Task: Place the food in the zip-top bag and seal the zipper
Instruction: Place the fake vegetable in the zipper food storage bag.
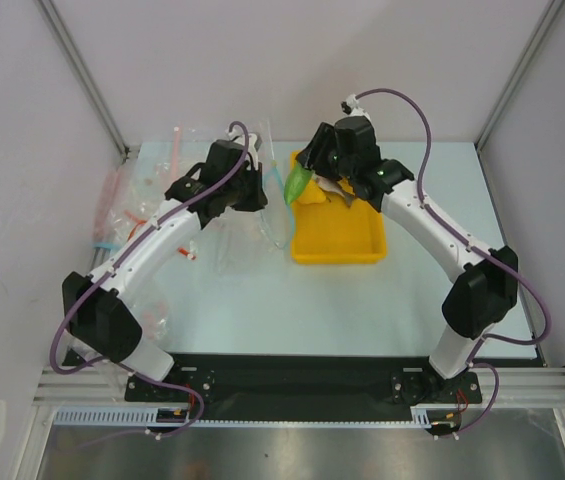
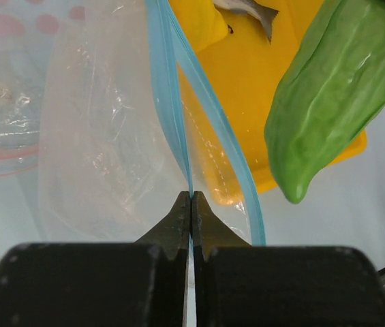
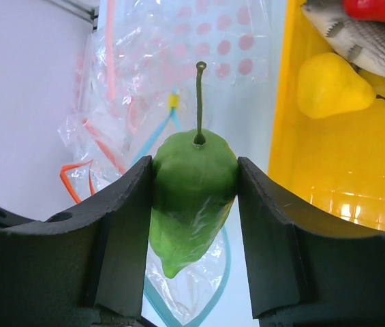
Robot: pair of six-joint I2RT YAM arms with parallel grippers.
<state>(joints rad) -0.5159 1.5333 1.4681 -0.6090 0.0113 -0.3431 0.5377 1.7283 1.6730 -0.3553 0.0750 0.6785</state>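
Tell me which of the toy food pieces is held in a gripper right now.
The green oblong vegetable, clamped in the right gripper; the grey fish, yellow fruit and red fruit lie loose in the yellow tray.

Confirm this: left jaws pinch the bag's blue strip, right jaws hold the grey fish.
Wrong in one thing: the right jaws hold the green vegetable; the grey fish lies in the yellow tray, as the right wrist view shows. The left jaws do pinch the blue strip.

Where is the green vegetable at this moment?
In the right wrist view, the green vegetable is clamped in the right gripper, hanging over the zip-top bag, just left of the yellow tray.
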